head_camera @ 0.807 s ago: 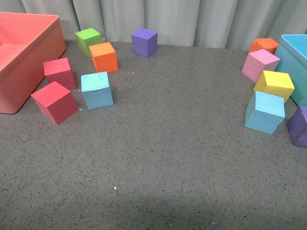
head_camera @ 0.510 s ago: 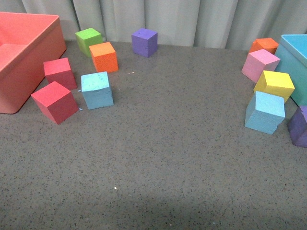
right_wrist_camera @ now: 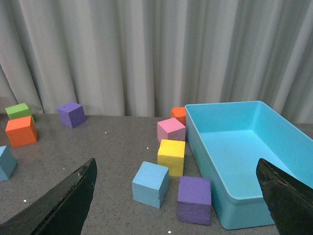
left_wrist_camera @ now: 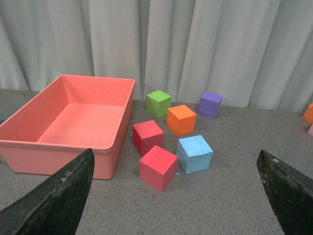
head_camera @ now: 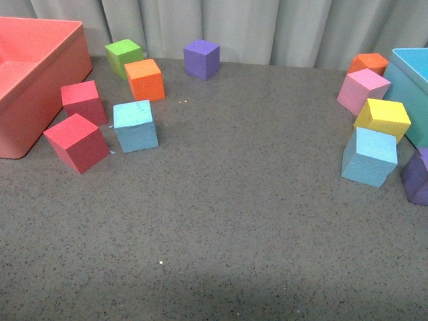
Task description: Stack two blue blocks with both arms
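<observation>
Spread wide, holding nothing: left gripper [left_wrist_camera: 174, 156], right gripper [right_wrist_camera: 176, 164]. Near right, just beside yellow cube [head_camera: 382, 116]: right blue block [head_camera: 369, 156]. Farther left, beside 2 red cubes [head_camera: 77, 142]: left blue block [head_camera: 136, 126]. Probably light, soft, matte foam; best pinched gently across 2 opposite faces.

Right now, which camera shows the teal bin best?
The right wrist view. Nearly the whole teal bin is in frame there, with its rim and empty interior visible. The front view catches only one corner of it, cut off at the picture's right edge. The left wrist view does not show it at all.
</observation>
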